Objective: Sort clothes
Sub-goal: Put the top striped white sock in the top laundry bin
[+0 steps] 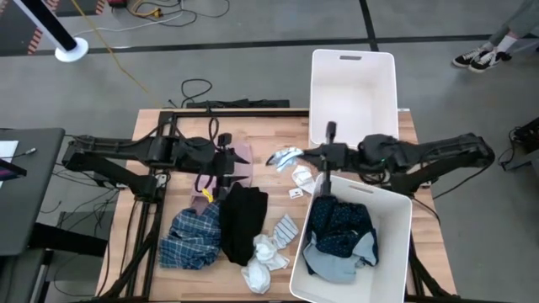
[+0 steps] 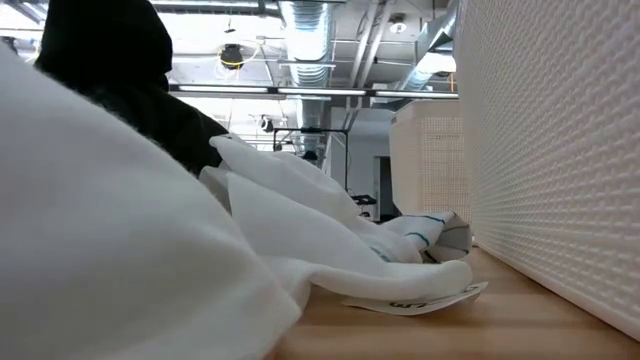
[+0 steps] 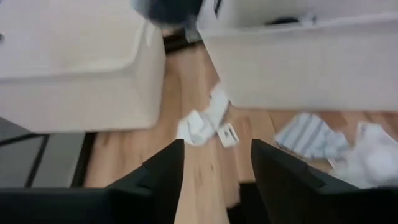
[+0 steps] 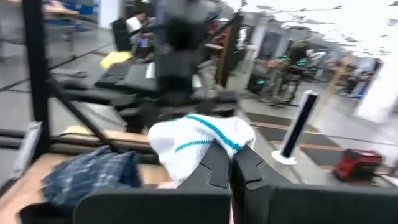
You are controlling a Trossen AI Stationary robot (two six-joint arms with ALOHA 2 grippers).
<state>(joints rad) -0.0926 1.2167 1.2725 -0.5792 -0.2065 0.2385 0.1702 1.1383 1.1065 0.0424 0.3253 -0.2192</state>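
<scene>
1. Pinching a white sock with teal stripes (image 4: 202, 138) between closed fingers, my right gripper (image 4: 229, 163) holds it lifted over the table (image 1: 278, 126), left of the two white bins.
2. My left gripper (image 3: 212, 163) hangs with its fingers apart and empty, beside the pink garment (image 1: 242, 156) — most of that piece is covered by the arm.
3. Low down, white fabric (image 2: 120, 250) fills the near view on the left; a black garment (image 2: 110, 60) and another sock (image 2: 425, 232) peek past it.
4. Counting: two bins — the far bin (image 1: 354, 76) bare inside, the near bin (image 1: 400, 215) holding a navy patterned garment (image 1: 341, 223) over a pale blue piece I can't identify.
5. One blue plaid shirt (image 1: 192, 237), one black garment, one striped sock (image 1: 285, 229).
6. Bunched white socks (image 1: 263, 257) lie near the table's front edge — their number is unclear.
</scene>
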